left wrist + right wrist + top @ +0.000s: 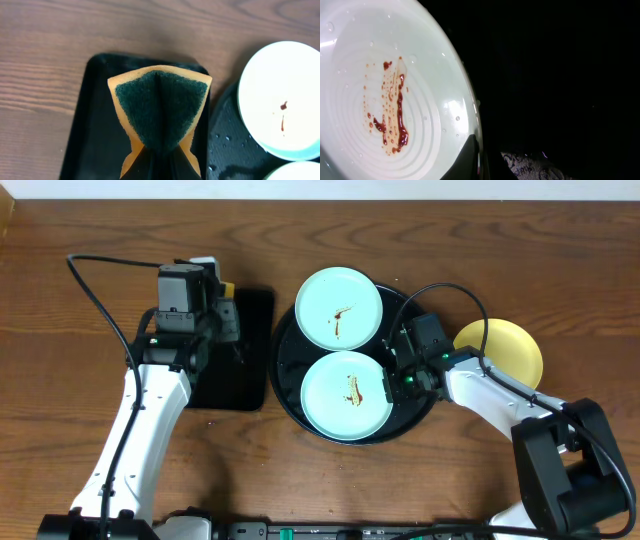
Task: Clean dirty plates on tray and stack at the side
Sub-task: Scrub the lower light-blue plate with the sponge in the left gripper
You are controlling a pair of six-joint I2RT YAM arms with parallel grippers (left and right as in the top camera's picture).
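Starting the scrub: overhead shows left gripper [222, 312] over the small tray [250, 370] and right gripper [388, 385] at the near plate [340, 405] on the round tray [285, 355]; yellow plate [505, 345] sits off-tray. Left wrist: jaws clamped on folded sponge [160, 105]. Right wrist only: jaws pinching plate rim, smear [395, 115] unwiped. Next: sponge to smear.

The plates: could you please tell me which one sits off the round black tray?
The pale yellow plate, on the table right of the tray; the far mint-blue plate and the near mint-blue plate both lie on the tray, smeared brown.
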